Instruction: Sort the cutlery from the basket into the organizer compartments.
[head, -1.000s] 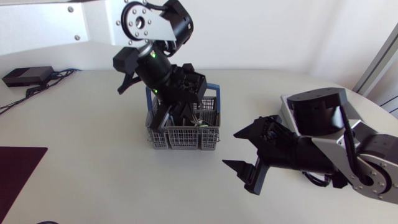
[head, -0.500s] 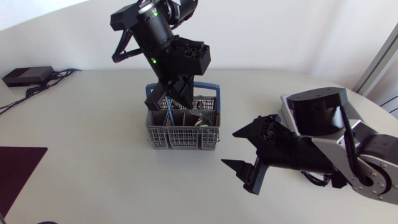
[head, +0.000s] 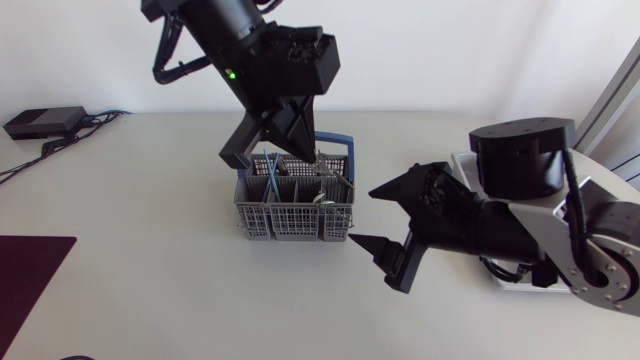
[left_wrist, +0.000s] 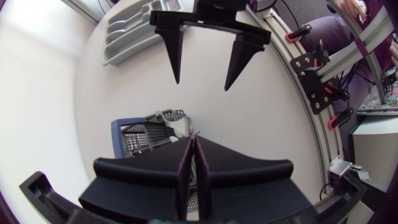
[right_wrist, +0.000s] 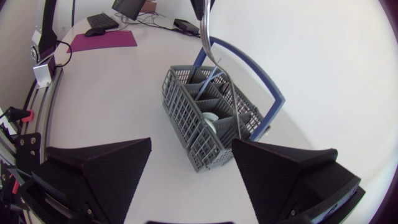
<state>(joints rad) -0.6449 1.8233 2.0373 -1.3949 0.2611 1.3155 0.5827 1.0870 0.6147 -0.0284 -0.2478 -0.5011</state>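
My right tool (head: 362, 216) gapes wide, low over the desk (head: 150, 230), just beside the basket (head: 295, 220). Above it my raised left tool (left_wrist: 194, 149) grips a silver utensil (right_wrist: 205, 31), plain only from the right wrist. The left wrist shows the organizer (left_wrist: 124, 28) beyond.

Left arm raised high, right arm low.
Left gripper (left_wrist: 193, 140) pinches a fork's tined head; right gripper (head: 362, 216) gapes wide.
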